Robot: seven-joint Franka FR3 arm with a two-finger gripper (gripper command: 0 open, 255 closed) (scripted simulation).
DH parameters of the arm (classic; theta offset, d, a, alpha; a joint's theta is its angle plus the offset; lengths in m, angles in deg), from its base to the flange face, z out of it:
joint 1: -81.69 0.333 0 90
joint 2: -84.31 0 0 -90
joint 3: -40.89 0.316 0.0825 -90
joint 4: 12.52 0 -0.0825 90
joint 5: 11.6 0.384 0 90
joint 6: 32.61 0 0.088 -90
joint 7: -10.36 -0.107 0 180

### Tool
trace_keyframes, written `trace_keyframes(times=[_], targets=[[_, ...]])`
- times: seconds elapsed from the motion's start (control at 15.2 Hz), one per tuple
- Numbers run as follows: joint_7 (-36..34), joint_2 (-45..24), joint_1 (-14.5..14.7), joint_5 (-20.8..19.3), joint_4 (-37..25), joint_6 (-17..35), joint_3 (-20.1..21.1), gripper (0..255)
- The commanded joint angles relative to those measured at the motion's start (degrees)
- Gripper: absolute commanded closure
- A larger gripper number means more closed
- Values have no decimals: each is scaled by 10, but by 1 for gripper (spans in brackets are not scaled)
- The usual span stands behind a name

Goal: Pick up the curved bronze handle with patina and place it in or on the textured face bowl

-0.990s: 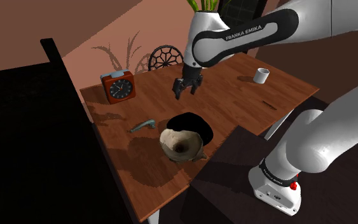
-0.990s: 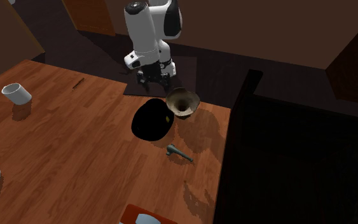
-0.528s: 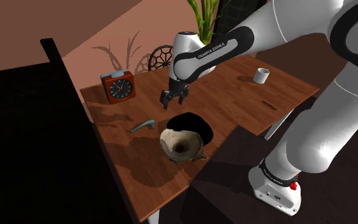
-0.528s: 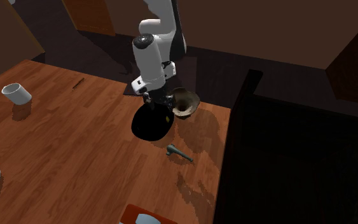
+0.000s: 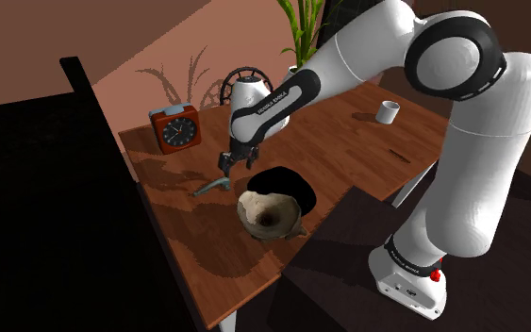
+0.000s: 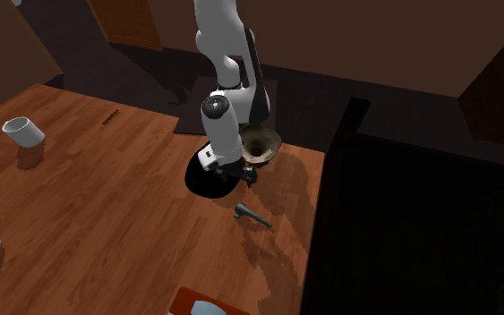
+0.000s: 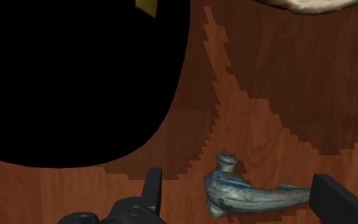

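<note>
landmark: pale, rough-textured face bowl (image 5: 250, 206), upright on the brown wooden table (image 5: 348, 141); places below are given from it.
task object: curved bronze handle with blue-green patina and a knobbed end (image 5: 211, 186), flat on the table near the bowl, off to the shoulder view's left of it, not touching it.
black shape: raised, rounded black object with a yellow mark just beside the bowl on its far side; contact with the rim cannot be told.
arm: all-black two-finger gripper (image 5: 227, 160) hangs low over the handle, on the handle's side of the bowl.
hand state: fingers spread wide and nothing held; in the wrist view the handle lies between them and neither finger touches it.
alignment: the handle's length runs roughly along the line between the fingers, nearer one finger than the other.
why so: judged a pre-grasp pose, wide so the fingers clear the knob on descent.
step: approach; pick not yet done, placing not begun.
next needs: likely a wrist turn to close across the narrow shaft, then descent.
risk: closing end to end could skid the curved piece along the wood.
</note>
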Motion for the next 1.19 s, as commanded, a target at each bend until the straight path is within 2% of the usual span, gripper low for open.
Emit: trace_keyframes(times=[0.0, 0.2, 0.73, 1.12], targets=[[-6, -41, 4, -1, -26, 13, 0, 0], [-16, -106, 12, -5, -77, 23, 0, 0], [-16, -155, 17, -5, -86, 63, 0, 0], [-16, -155, 17, -5, -86, 63, 0, 0]])
